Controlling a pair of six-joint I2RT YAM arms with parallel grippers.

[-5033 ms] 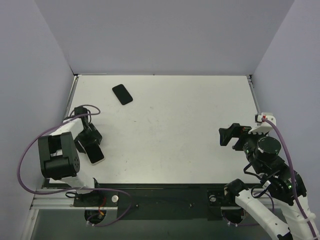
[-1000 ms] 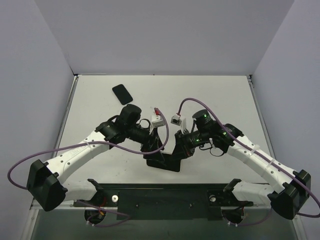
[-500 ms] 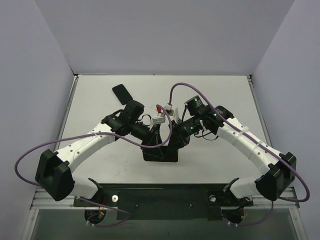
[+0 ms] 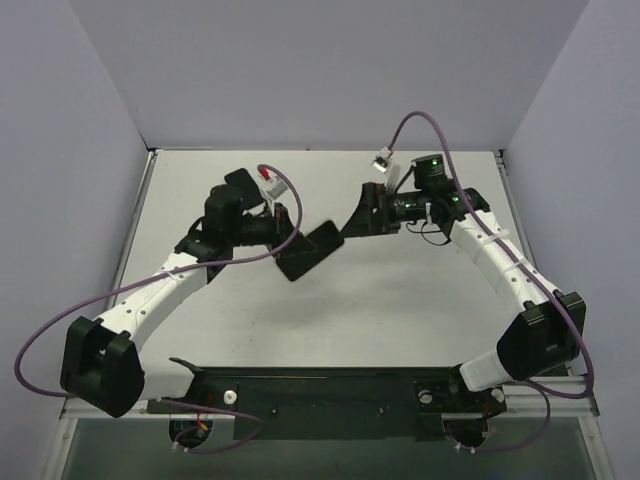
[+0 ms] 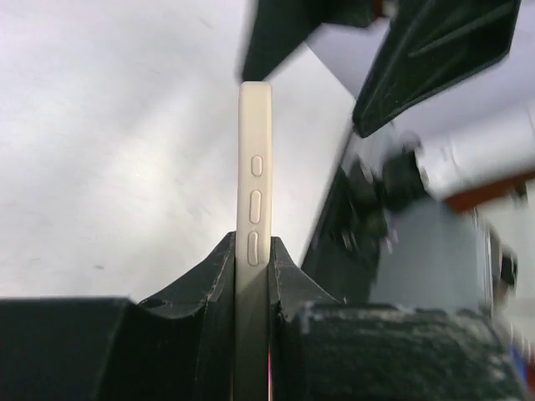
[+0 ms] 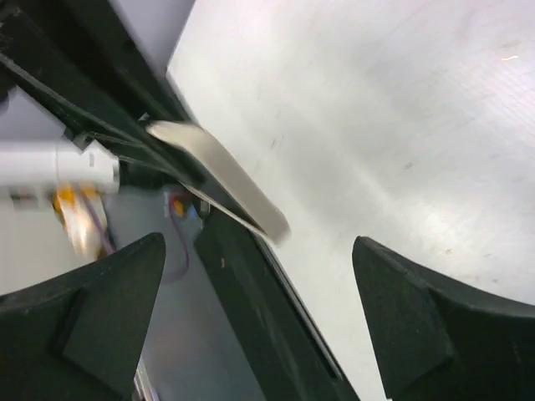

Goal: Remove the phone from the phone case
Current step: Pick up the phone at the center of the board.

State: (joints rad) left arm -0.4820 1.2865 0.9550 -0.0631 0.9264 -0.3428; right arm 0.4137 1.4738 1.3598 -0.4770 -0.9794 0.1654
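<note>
The phone in its cream phone case (image 4: 312, 250) hangs tilted above the table's middle, dark face showing. My left gripper (image 4: 288, 246) is shut on its lower left end. In the left wrist view the fingers (image 5: 219, 271) clamp both faces of the case (image 5: 255, 167), whose edge with side buttons points up. My right gripper (image 4: 356, 220) is open, just off the phone's upper right end. In the right wrist view its gripper (image 6: 257, 244) stands wide apart, and the case's cream edge (image 6: 221, 171) lies ahead of the jaws, not between them.
A black flat slab (image 4: 238, 178) lies at the table's back left, partly behind my left wrist. The white table (image 4: 420, 300) is walled on three sides. A black rail (image 4: 330, 385) runs along the near edge, between the arm bases.
My left gripper has closed on the cased phone and carried it up and toward the back. My right gripper has let go, opened wide and pulled away to the back right.
</note>
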